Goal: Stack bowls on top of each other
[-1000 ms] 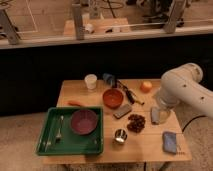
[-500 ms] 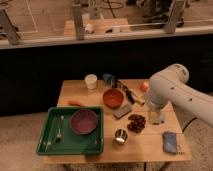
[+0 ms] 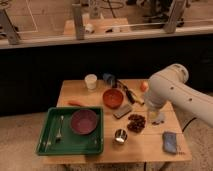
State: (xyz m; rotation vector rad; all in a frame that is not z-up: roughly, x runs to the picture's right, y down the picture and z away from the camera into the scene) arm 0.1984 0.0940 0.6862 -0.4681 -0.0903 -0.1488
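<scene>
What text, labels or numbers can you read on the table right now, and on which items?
None can be read.
The white cup, orange-red bowl, purple bowl, green tray and metal cup: no marks visible.
The dark flat packet and blue pouch: too blurred to tell.
The hand, hanging right of the orange-red bowl: no lettering visible.

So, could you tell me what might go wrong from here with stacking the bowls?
The pincer hangs over the right side of the table, so reaching the orange-red bowl may sweep the dark cluster or the flat grey item lying between them. Carrying it to the purple bowl in the green tray could clip the tray's rim.
</scene>
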